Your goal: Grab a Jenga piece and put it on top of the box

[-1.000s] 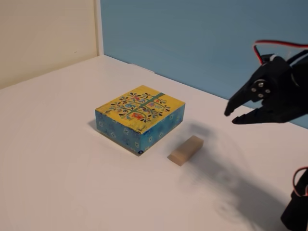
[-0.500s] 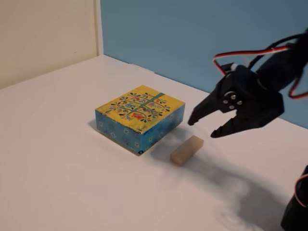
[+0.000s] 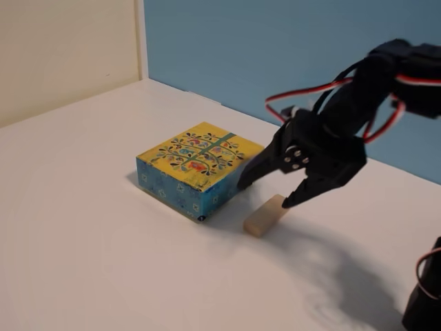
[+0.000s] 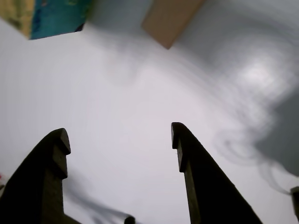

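While your arm reaches in from the right of the fixed view, the white table (image 3: 83,234) carries everything, with a blue wall behind it and a cream panel at the left. Take the box (image 3: 200,165) as your landmark: it sits flat near the middle of the table, yellow top up with its floral tree pattern, blue patterned sides facing the camera. You will find no readable writing or brand on it, only ornament.

Your black arm, trailed by red and white wires, hangs just right of the box, and its gripper (image 3: 263,194) has its fingers spread apart with nothing between them. One fingertip (image 3: 242,185) lies in front of the box's right edge as the camera sees it; whether it touches you cannot tell. The other comes down right at the far end of the Jenga piece (image 3: 264,216); contact is unclear there too.

That Jenga piece lies flat on the table just right of the box's near corner, apart from it, plain and unmarked.

In the wrist view the two dark fingers (image 4: 46,182) frame bare table; the Jenga piece (image 4: 169,19) and a corner of the box (image 4: 56,18) are cut off at the top edge, and the picture is blurred.
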